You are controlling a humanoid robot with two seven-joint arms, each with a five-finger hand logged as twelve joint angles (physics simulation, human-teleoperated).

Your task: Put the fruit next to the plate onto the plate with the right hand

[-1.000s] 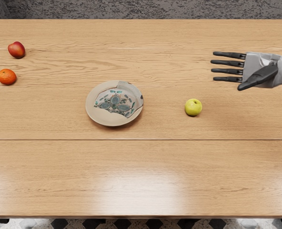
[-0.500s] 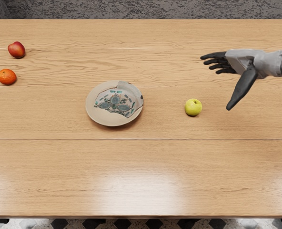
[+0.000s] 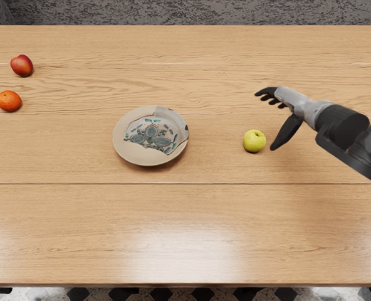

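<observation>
the green apple [image 3: 254,140] lies on the table [image 3: 185,232] toward its right edge, apart from the plate [image 3: 150,135] near the middle; the right hand [image 3: 287,103] hovers just beside the apple, fingers spread, holding nothing

We see the right arm [image 3: 353,137] cut off at 3 o'clock. The table [image 3: 185,226] runs out of frame at 3 and 9 o'clock. We can read the plate [image 3: 121,145] pattern.
</observation>
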